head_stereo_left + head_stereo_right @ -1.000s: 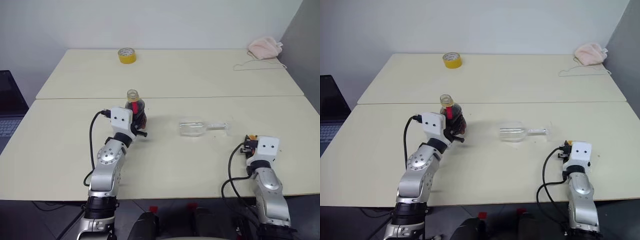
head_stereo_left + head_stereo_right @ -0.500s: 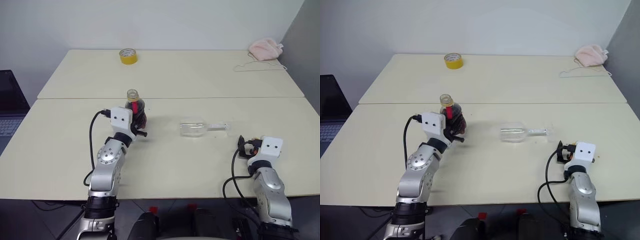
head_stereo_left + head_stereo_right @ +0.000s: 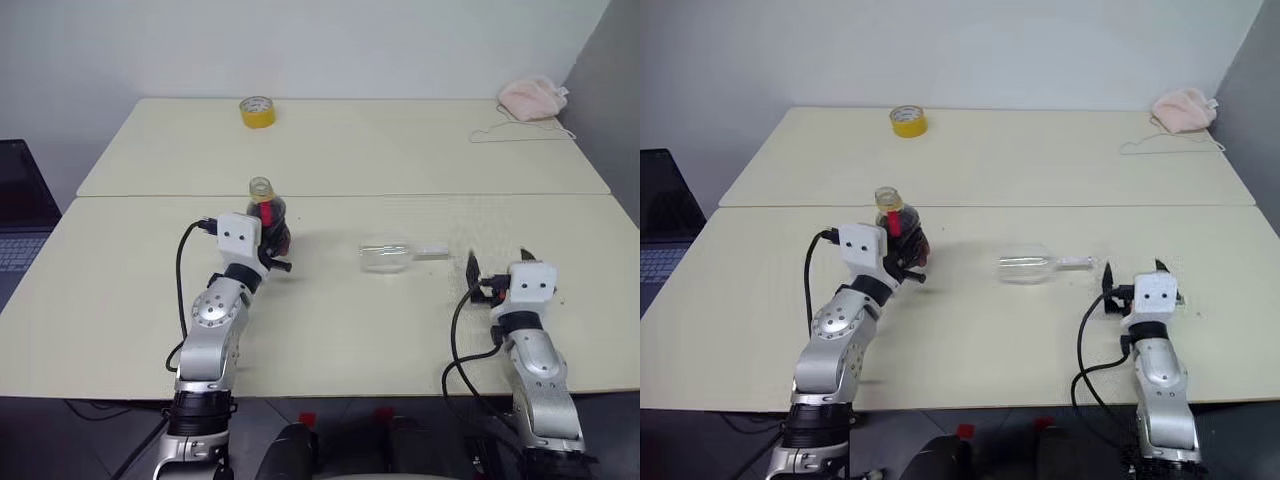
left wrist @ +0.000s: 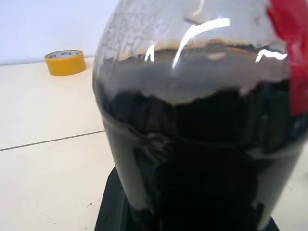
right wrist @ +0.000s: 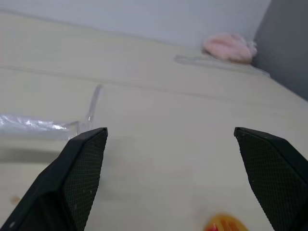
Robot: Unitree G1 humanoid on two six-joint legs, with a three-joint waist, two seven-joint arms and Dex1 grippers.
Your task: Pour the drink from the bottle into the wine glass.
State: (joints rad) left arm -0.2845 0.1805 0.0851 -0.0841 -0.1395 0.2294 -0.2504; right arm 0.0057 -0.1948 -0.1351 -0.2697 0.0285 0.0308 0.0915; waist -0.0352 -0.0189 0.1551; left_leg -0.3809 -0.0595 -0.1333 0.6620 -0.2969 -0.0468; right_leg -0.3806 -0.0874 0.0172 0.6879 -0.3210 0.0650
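The bottle (image 3: 268,211) stands upright on the near table with my left gripper (image 3: 273,236) shut on its rounded body. Its neck is uncapped. The dark drink (image 4: 192,159) fills most of the body in the left wrist view. To its right, the wine glass (image 3: 398,253) lies on its side with its stem (image 5: 94,103) pointing toward my right gripper (image 3: 498,265). That gripper is open, empty, and lifted off the table, a short way right of the glass's foot. A yellow-orange cap (image 5: 224,224) lies on the table under it.
A yellow tape roll (image 3: 255,111) sits on the far table (image 3: 400,150), and a pink cloth (image 3: 530,97) with a thin cord lies at its right corner. A laptop (image 3: 15,215) stands off the left edge. A seam separates the two tables.
My right gripper has opened wide, risen off the table and shifted slightly left, leaving the yellow-orange cap on the table. The left gripper and bottle have stayed put.
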